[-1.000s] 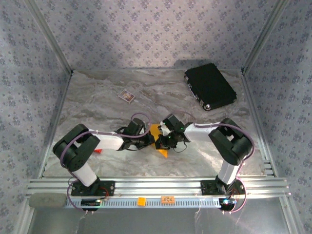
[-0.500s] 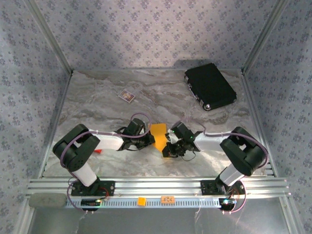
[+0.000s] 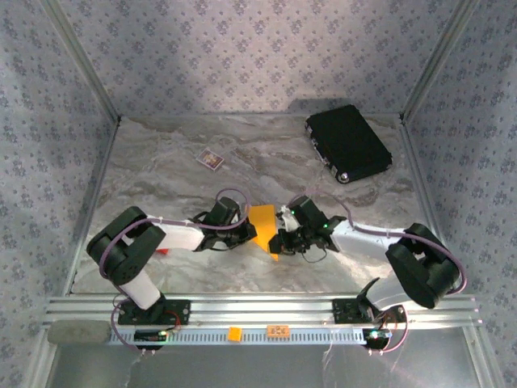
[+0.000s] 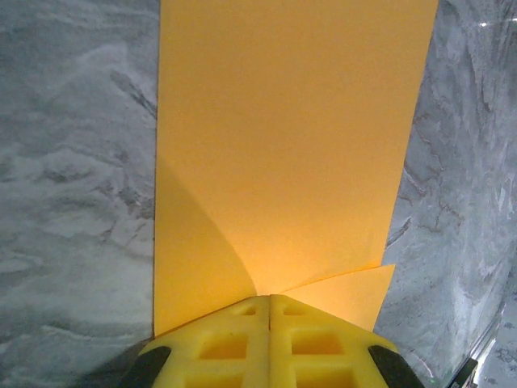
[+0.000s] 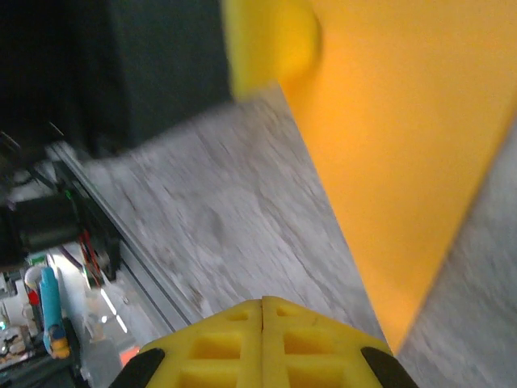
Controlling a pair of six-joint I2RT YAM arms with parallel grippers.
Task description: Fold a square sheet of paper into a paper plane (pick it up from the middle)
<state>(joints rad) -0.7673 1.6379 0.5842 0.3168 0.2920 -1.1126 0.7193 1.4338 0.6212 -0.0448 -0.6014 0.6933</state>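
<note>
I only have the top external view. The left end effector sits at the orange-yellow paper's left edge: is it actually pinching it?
Observer: Yes. In the left wrist view the left end effector is shut, and the near edge of the square sheet of paper runs in between its fingers.
Operator: Does the right one have any paper?
Observer: No. In the right wrist view the right end effector is shut with nothing between its fingers, and the sheet lies up and to the right, apart from the tips.
Operator: Is there any fold near the pinch?
Observer: A small triangular flap sticks out just right of the left fingers.
</note>
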